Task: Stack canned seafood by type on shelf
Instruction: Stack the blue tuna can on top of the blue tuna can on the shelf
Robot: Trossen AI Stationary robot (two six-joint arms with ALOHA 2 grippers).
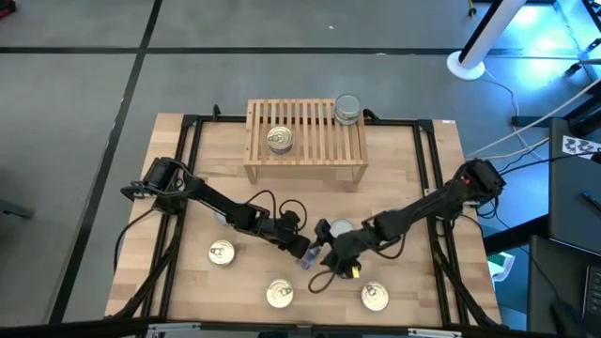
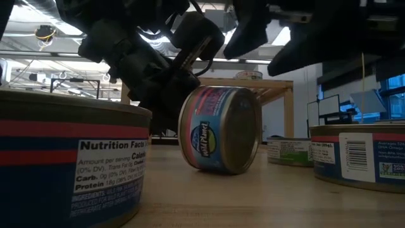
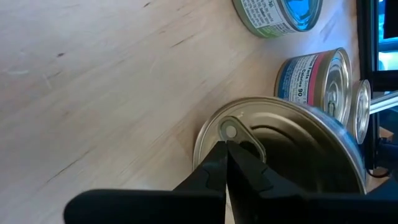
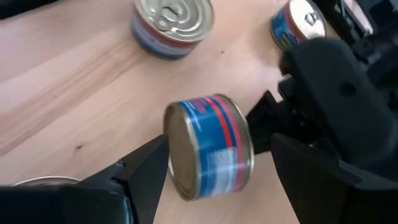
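Tipped can [image 2: 219, 130]: short round tin, blue label with a red band, gold-toned end. It stands on its rim on the tabletop [image 1: 413, 169] near the middle front, between the two grippers, end face toward the low camera.

Left gripper [image 1: 302, 248]: fingers pressed together, tips at the pull-tab [image 3: 229, 130] of this can's lid. Whether the tab is actually pinched, cannot tell.

Right gripper [image 4: 214, 158]: jaws spread wide, one either side of the tipped can, not pressing on it.

Shelf [image 1: 305, 141]: light slatted wood, at the table's back. One gold-lidded can [image 1: 280, 140] on its left part, one silver-lidded can [image 1: 347, 109] at its back right corner.

Three gold-lidded cans upright along the front: left [image 1: 221, 253], middle [image 1: 279, 294], right [image 1: 375, 297].

A silver lid [image 1: 340, 227] just behind the right gripper, partly covered by it.

Low view: near cans cut off at both edges; arms block the shelf's left side.
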